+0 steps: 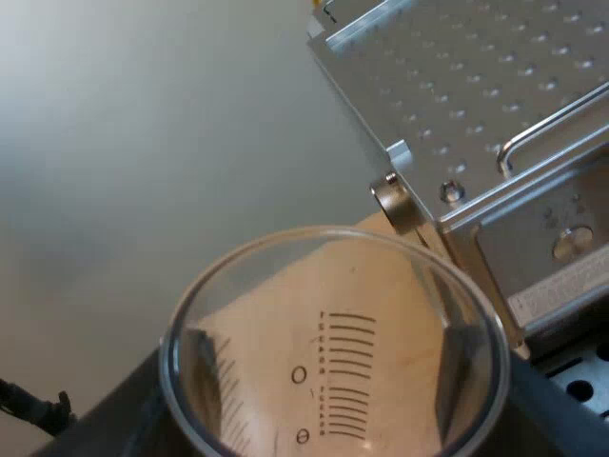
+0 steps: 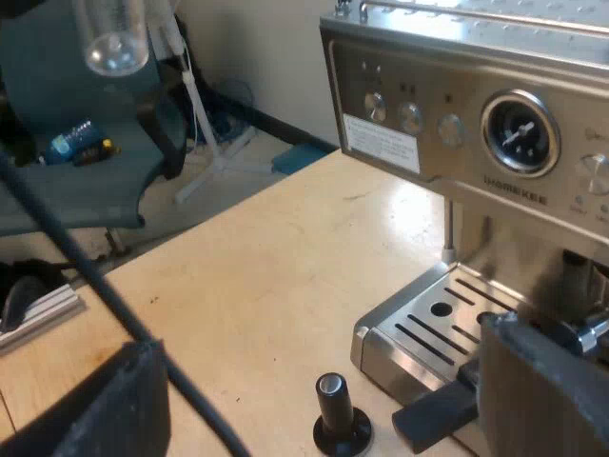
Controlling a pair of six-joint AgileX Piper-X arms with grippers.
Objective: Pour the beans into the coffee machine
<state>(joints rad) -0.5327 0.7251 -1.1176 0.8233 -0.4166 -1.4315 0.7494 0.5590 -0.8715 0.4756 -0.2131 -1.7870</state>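
1. The left gripper (image 1: 333, 381) clamps the measuring glass (image 1: 381, 295). Its dark fingers (image 1: 195, 357) press on opposite sides of the wall. They show as blurred shapes through the glass and on either side of it, and their lower parts are cut off.
2. The mouth of the measuring glass faces the camera. Printed scale lines and the pale wood of the table (image 2: 257, 276) show through it. Its base is cut off, so I cannot tell what it contains.
3. The glass is held in the air just beside a top corner of the espresso machine (image 1: 476, 86). That top is a perforated metal plate with a rail (image 1: 547, 129), and its far end is cut off.
4. The right gripper (image 2: 319, 343) hangs over the table before the machine's front. Its fingers are spread wide with nothing between them.
5. A tamper (image 2: 333, 414) with a black knob stands upright on the table. It is near the corner of the drip tray (image 2: 428, 328) but apart from it.
6. The portafilter's black handle juts out over the tray's front edge. It is partly behind one finger.
7. In the right wrist view the glass hangs high, well apart from the gauge (image 2: 520, 133), with a chair (image 2: 86, 181) behind it. Its upper part is cut off.
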